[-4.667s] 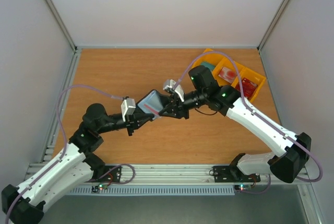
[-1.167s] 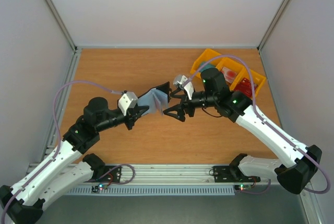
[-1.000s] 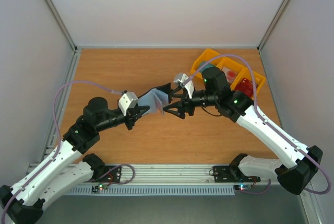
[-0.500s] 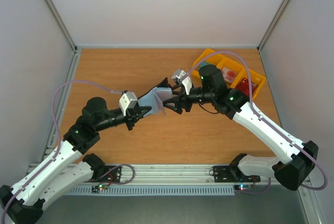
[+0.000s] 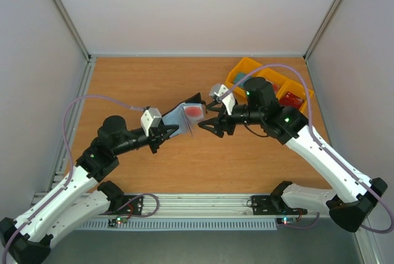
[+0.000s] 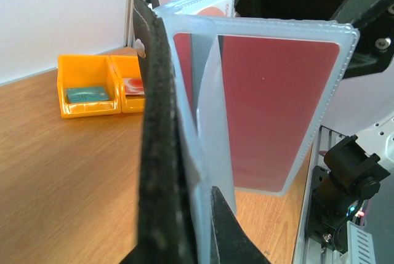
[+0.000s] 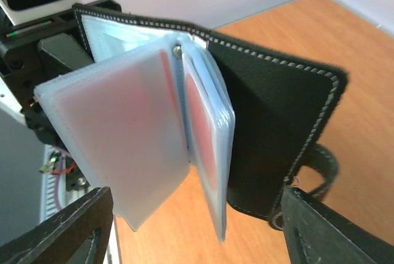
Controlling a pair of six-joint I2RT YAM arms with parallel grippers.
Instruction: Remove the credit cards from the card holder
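Over the table (image 5: 135,85), left gripper (image 5: 167,130) pinches the card holder (image 5: 178,117), newly fanned to 1 red card (image 5: 194,111); right gripper (image 5: 208,120), fingers spread, retreated empty.

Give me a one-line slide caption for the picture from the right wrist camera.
Card holder fanned open before the open right gripper, red credit cards showing through clear sleeves.
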